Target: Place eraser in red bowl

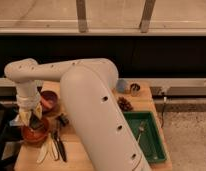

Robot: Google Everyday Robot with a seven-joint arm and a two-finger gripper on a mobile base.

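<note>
The red bowl (35, 134) stands on the wooden table (96, 160) at the front left. My gripper (31, 117) hangs down at a tilt from the white arm (91, 100), right over the bowl's rim and inside. A dark patch (35, 122) shows just under the gripper above the bowl; I cannot tell whether it is the eraser. A small dark block (62, 120) lies on the table just right of the bowl.
A purple-maroon bowl (49, 100) stands behind the red bowl. A black-handled tool (59, 148) and pale utensils (44, 151) lie in front. A green tray (146, 134) with a fork is at the right. A pinecone-like thing (125, 104) and small cups (134, 89) stand at the back.
</note>
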